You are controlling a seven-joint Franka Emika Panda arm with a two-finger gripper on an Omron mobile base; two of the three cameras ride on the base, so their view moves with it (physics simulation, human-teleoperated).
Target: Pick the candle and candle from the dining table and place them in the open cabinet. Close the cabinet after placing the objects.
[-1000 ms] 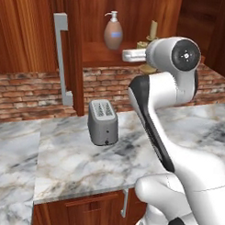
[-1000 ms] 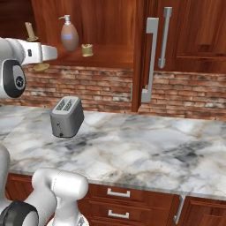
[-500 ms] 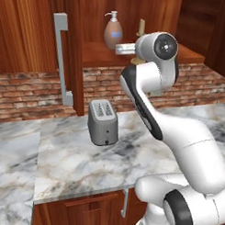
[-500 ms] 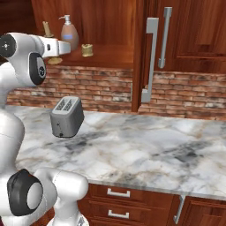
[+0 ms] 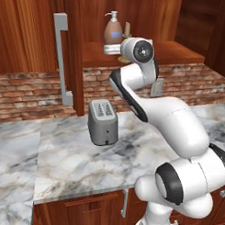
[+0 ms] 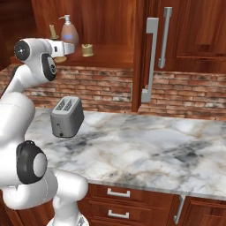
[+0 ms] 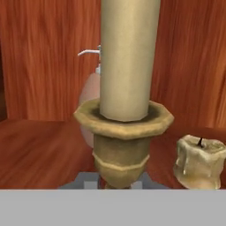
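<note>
My gripper [image 7: 115, 183] is shut on the base of the brass-gold candle [image 7: 128, 57], a slim candlestick standing upright between the fingers. In the right base view the gripper [image 6: 66, 47] holds this candle [image 6: 53, 32] at the front left of the open cabinet's shelf [image 6: 110, 57]. The short tan candle [image 7: 198, 161] stands on the shelf just to the right, also seen as the tan candle [image 6: 87, 49] from the right base. From the left base, the gripper [image 5: 112, 49] sits at the shelf edge [image 5: 176, 52]. The dining table is out of view.
A brown soap dispenser [image 6: 69, 33] stands on the shelf right behind the held candle. The open cabinet door [image 6: 140, 53] with its silver bar handle [image 6: 151, 57] juts out right of the shelf. A grey toaster [image 5: 103, 122] sits on the marble counter [image 5: 67, 158] below.
The arm has swung the hand, with the brass candle in it, in over the shelf toward the soap dispenser and the tan candle. The jaws stayed shut.
</note>
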